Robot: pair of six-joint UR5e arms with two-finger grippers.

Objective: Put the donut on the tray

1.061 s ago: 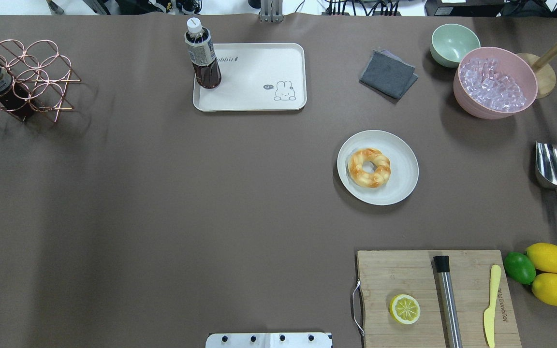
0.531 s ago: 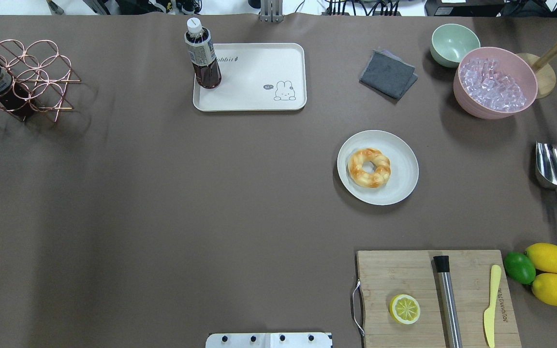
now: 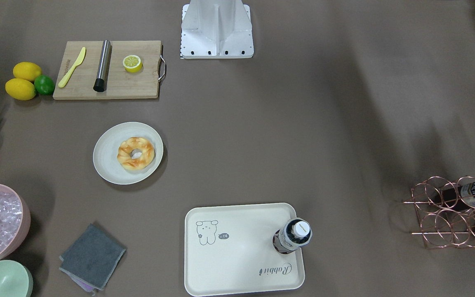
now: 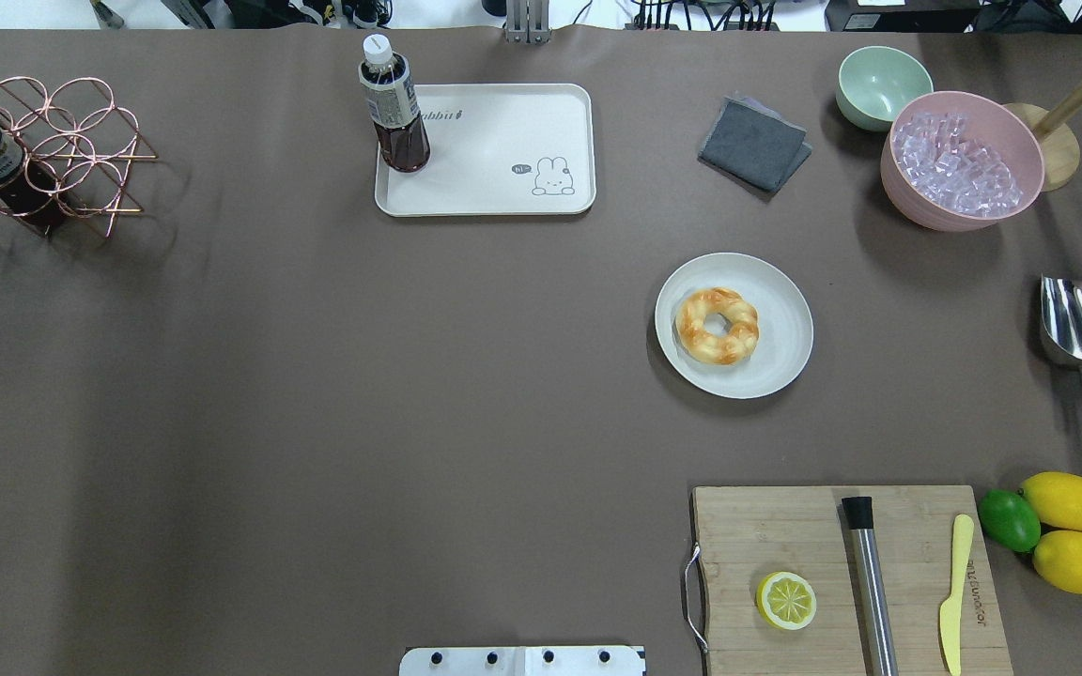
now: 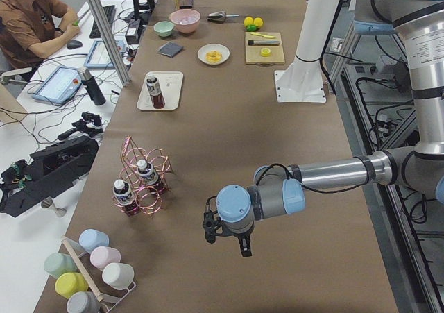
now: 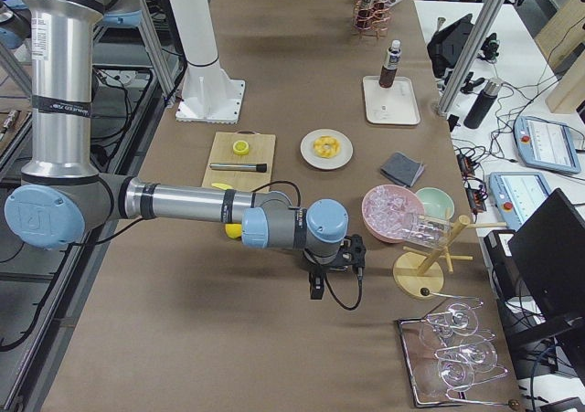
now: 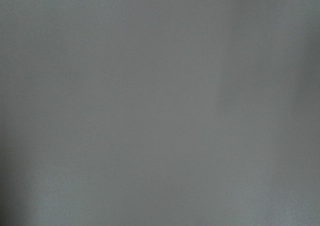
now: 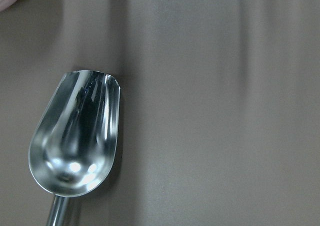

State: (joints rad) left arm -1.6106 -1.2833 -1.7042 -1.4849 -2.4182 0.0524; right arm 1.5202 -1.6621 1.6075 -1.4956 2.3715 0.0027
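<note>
On the round pale plate (image 4: 788, 324), right of centre in the overhead view: golden-orange twisted ring donut (image 4: 717, 325), lying flat, hole up. The cream rectangular tray with a rabbit drawing (image 4: 494, 192) sits farther from the robot and to the plate's left, well apart from it. A dark-liquid bottle with a white cap (image 4: 393, 108) stands upright on the tray's left side, about midway along it.

Left gripper (image 5: 227, 243): hangs over the brown table cover (image 4: 316, 376) near the copper wire bottle rack (image 5: 142, 181), well apart from the donut. It shows only from the side camera, so I cannot tell whether the claw is spread or pressed together. Left wrist view: plain cover only.

Right gripper (image 6: 318, 289): over the table's right end, near the pink bowl of ice cubes (image 6: 391, 213). Claw state: cannot tell either. Right wrist view: shiny steel scoop (image 8: 75, 136) lying on the cover.
</note>
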